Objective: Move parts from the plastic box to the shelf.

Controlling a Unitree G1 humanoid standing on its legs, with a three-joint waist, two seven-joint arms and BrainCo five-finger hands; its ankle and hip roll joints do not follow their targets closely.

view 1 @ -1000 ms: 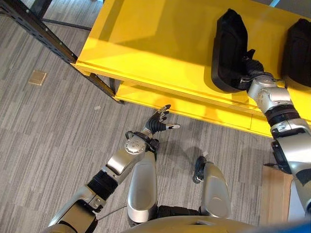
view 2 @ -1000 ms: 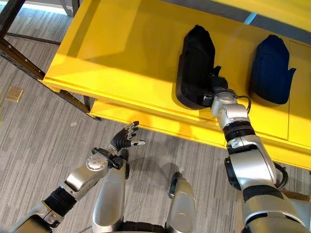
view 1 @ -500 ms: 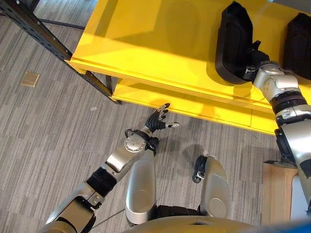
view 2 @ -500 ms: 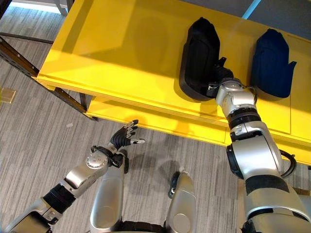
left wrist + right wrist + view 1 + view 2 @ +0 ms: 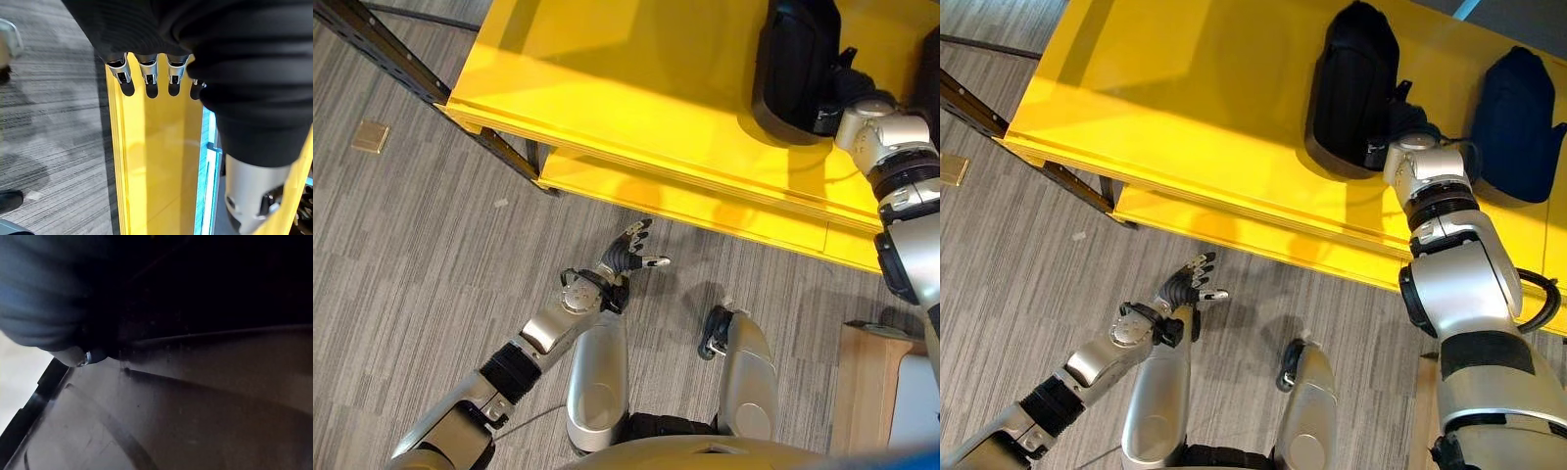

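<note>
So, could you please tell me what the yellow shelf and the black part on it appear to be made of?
The yellow shelf looks like painted board or metal: a smooth, even coat with a soft sheen and a stepped front edge. The black part by the right hand looks like moulded matte plastic, with rounded contours; the look leaves it open.

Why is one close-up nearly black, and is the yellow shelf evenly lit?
Right wrist view: dark, likely because the right robot hand sits against the black part. Left eye view: not even, a bright band crosses the yellow shelf, softer shade farther back.
</note>
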